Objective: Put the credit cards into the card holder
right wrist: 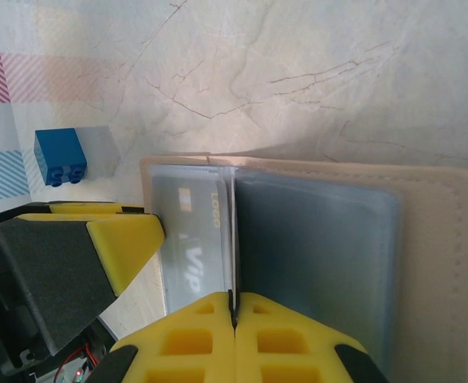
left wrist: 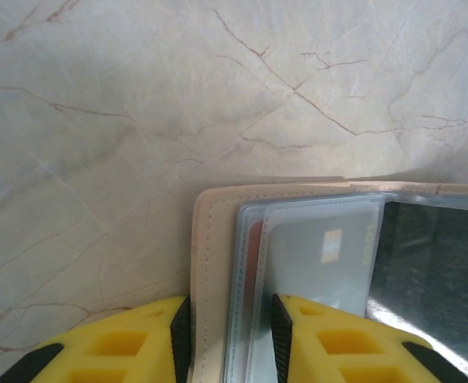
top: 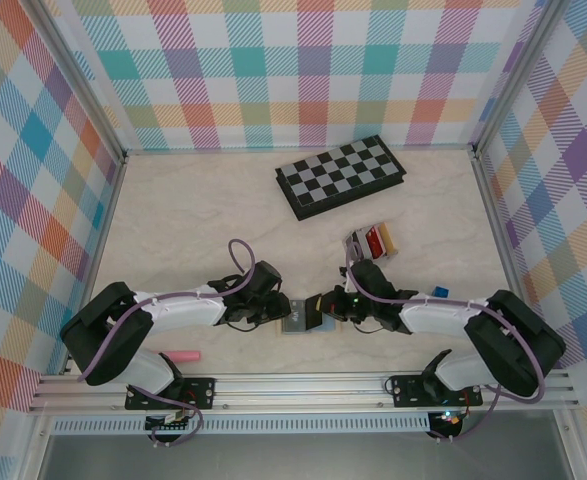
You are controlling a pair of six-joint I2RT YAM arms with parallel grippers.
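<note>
1. Your right claw (right wrist: pixel 234 303) is pinched tight on a thin clear leaf of the card holder (right wrist: pixel 321 247).
2. Your left claw (left wrist: pixel 229 323) is partly open, its fingers astride the holder's stitched tan edge.
3. A grey card (right wrist: pixel 187 239) sits in the pocket beside that leaf.
4. The card holder lies open on the table (top: pixel 193 230) between both arms; a red card (top: pixel 375 240) stands in the tray (top: pixel 353 241) behind.

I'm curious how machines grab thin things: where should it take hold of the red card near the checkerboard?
Pinch the red card by its top edge, coming straight down. It seems to stand on edge between the grey tray and a tan card, so only that upper rim is free.
</note>
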